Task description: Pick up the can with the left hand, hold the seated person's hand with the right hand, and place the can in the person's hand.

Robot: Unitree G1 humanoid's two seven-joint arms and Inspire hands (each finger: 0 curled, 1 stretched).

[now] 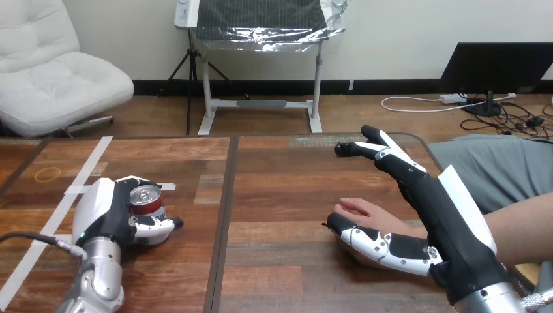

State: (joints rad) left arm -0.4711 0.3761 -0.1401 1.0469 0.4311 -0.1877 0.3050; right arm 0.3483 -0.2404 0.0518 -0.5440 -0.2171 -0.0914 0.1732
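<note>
A red and silver can point(146, 199) stands upright on the left part of the wooden table point(280, 195). My left hand point(107, 212) is wrapped round it from the left, fingers and thumb curled about its body. The person's hand point(360, 212) rests on the table at the right, its forearm coming in from the right edge. My right hand point(450, 222) hovers over that wrist with its fingers straight and pointing away, thumb point(365, 240) stretched along the near side of the person's hand. I cannot tell whether the thumb touches it.
White tape strips point(78, 171) cross the table's left part, by a faint ring mark point(47, 174). A dark seam point(225, 215) runs front to back between the two tabletops. Bare wood lies between the can and the person's hand.
</note>
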